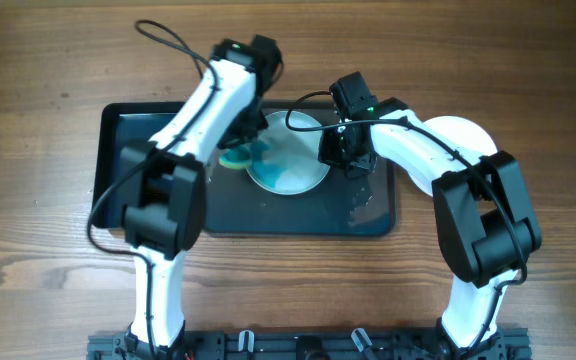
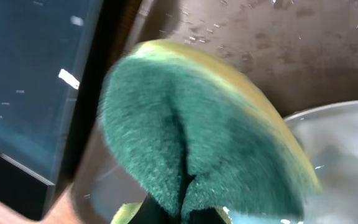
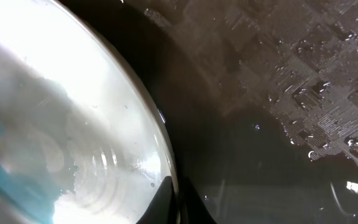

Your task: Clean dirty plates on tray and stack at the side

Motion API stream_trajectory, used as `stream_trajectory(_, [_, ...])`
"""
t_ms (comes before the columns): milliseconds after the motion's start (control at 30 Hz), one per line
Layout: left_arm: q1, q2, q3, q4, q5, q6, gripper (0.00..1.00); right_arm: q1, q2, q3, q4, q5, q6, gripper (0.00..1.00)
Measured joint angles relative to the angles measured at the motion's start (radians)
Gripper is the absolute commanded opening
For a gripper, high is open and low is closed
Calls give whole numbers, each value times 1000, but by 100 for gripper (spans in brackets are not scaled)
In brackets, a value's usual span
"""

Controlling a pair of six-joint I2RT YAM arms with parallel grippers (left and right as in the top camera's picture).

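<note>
A pale blue plate (image 1: 298,165) lies on the dark tray (image 1: 378,215), with a blue-teal smear on its left part. My left gripper (image 1: 246,140) is shut on a green and yellow sponge (image 1: 236,157) at the plate's left edge. In the left wrist view the sponge (image 2: 185,124) fills the middle, hiding most of the fingers (image 2: 186,208), with the plate (image 2: 347,143) at the right. My right gripper (image 1: 343,152) is shut on the plate's right rim. In the right wrist view the fingers (image 3: 178,200) pinch the rim of the plate (image 3: 61,124) over the wet tray (image 3: 278,74).
A white plate (image 1: 463,135) sits on the wood table right of the tray, partly under my right arm. A narrower glossy black tray (image 1: 128,150) lies against the left side of the tray; it also shows in the left wrist view (image 2: 30,81). Water drops lie on the tray.
</note>
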Motion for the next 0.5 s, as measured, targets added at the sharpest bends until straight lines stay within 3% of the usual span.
stream_trajectory(200, [34, -47, 8, -23, 24, 64, 4, -4, 0, -1, 24, -34, -89, 6])
stream_trajectory(333, [56, -47, 8, -20, 53, 92, 4, -6, 0, -5, 46, -52, -114, 27])
stream_trajectory(500, [77, -47, 8, -6, 64, 99, 4, -6, 3, -6, 83, -63, -105, 28])
